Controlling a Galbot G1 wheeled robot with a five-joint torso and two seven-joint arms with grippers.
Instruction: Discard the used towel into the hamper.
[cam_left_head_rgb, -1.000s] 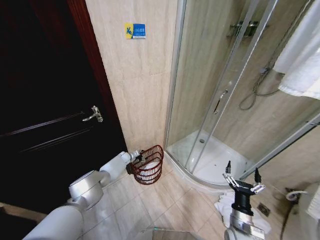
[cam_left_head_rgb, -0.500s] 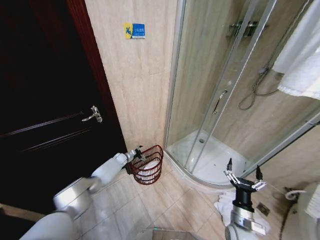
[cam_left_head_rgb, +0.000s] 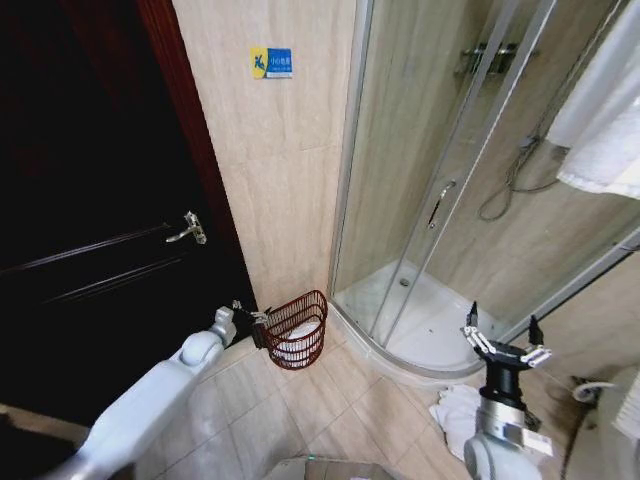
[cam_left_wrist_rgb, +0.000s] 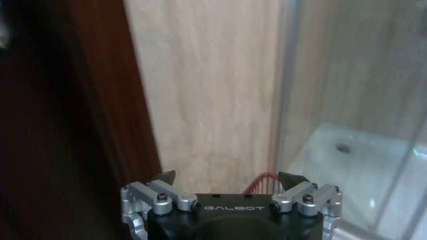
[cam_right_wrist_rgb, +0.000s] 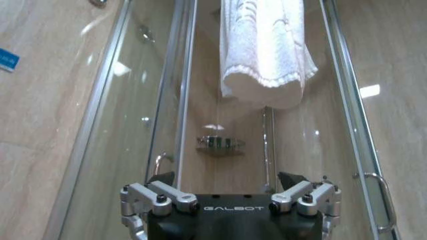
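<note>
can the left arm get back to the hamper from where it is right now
Probably yes. The left gripper hangs open just beside the hamper, on its door side, with only bare floor tile between them and nothing blocking the open rim.

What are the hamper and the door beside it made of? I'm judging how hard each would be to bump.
The hamper looks like reddish-brown wicker or rattan: an open see-through weave with something white inside. The door appears to be dark polished wood, with a faint sheen and a silver lever handle.
</note>
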